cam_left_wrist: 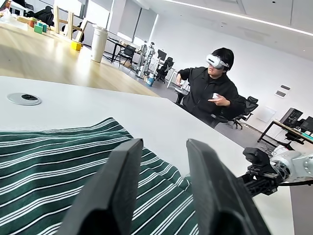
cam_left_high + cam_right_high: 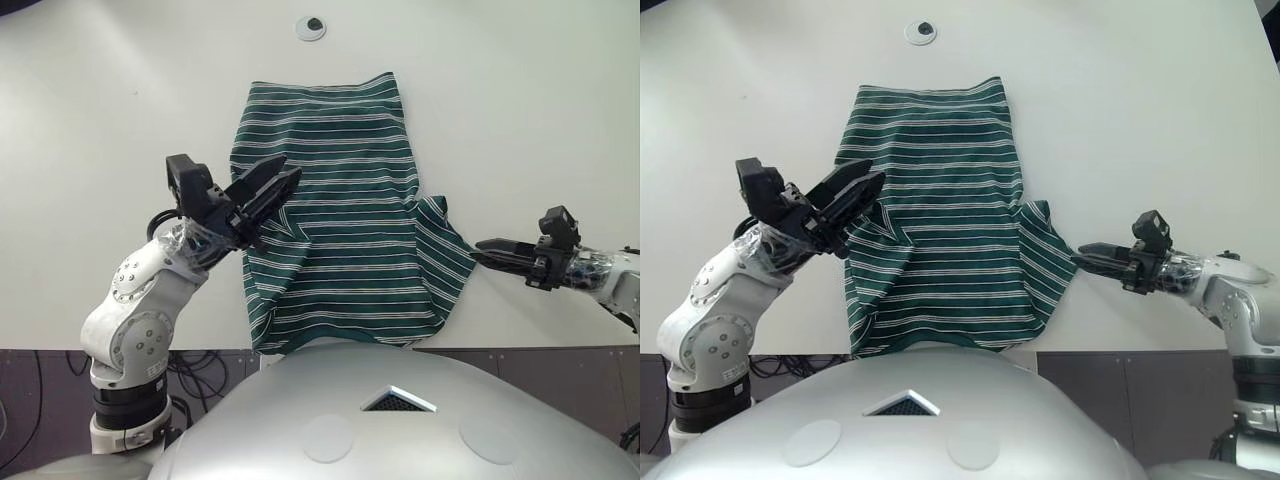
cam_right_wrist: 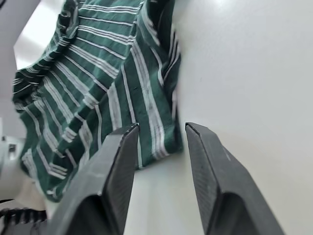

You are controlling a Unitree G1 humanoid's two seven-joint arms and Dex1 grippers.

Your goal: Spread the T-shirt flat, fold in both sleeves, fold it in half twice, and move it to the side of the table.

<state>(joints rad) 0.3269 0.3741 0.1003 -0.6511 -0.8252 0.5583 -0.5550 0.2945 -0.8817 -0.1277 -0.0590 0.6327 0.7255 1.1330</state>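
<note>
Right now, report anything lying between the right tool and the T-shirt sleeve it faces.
Nothing visible does. The right tool is open, its tips right at the edge of the sleeve of the T-shirt, with bare table beside them.

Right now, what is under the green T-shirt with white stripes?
The green white-striped T-shirt lies on the white table, which shows beside and beyond it. Whether anything else lies beneath the cloth cannot be seen, because the fabric covers that area.

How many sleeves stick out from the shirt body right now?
1: the sleeve on the robot's right, beside the right gripper. The other looks folded in, partly hidden by the left gripper.
</note>
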